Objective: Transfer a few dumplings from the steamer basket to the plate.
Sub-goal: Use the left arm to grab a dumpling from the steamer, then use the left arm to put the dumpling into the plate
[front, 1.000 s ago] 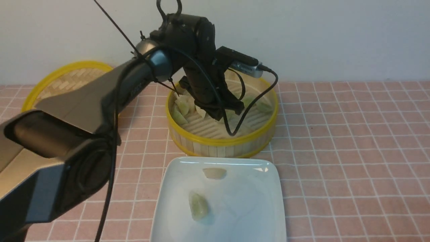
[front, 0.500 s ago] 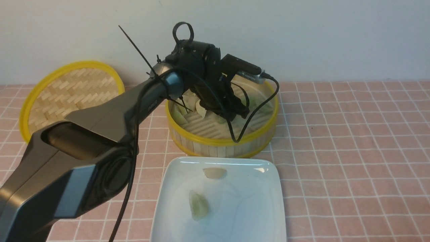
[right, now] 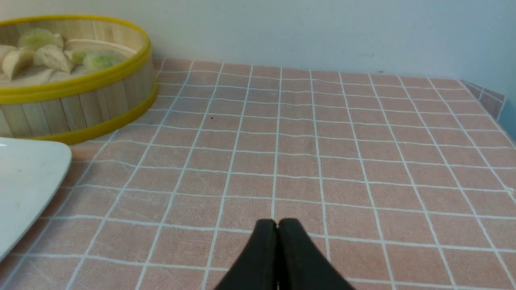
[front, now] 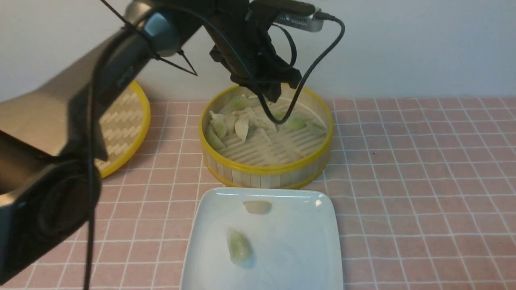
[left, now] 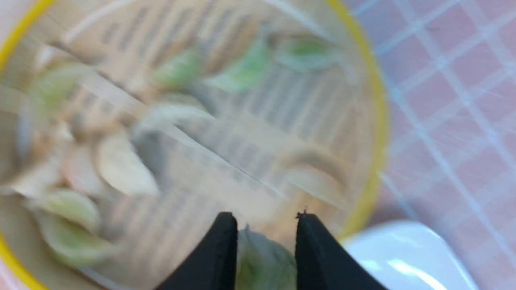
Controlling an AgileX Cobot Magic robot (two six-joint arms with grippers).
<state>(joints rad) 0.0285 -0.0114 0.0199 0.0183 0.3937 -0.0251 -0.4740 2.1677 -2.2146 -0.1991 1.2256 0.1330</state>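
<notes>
The steamer basket stands behind the white plate and holds several pale green and whitish dumplings. Two dumplings lie on the plate: a whitish one near its far rim and a greenish one. My left gripper hangs above the basket's far side. In the left wrist view it is shut on a pale green dumpling, with the blurred basket and a plate corner below. My right gripper is shut and empty above the tablecloth, right of the basket.
A shallow woven lid with a yellow rim lies left of the basket, partly behind my left arm. A pink checked cloth covers the table. A pale wall runs along the back edge. The table's right edge shows in the right wrist view.
My left gripper has risen out of the basket with a dumpling between its fingers. The dumplings on the plate have not moved.
</notes>
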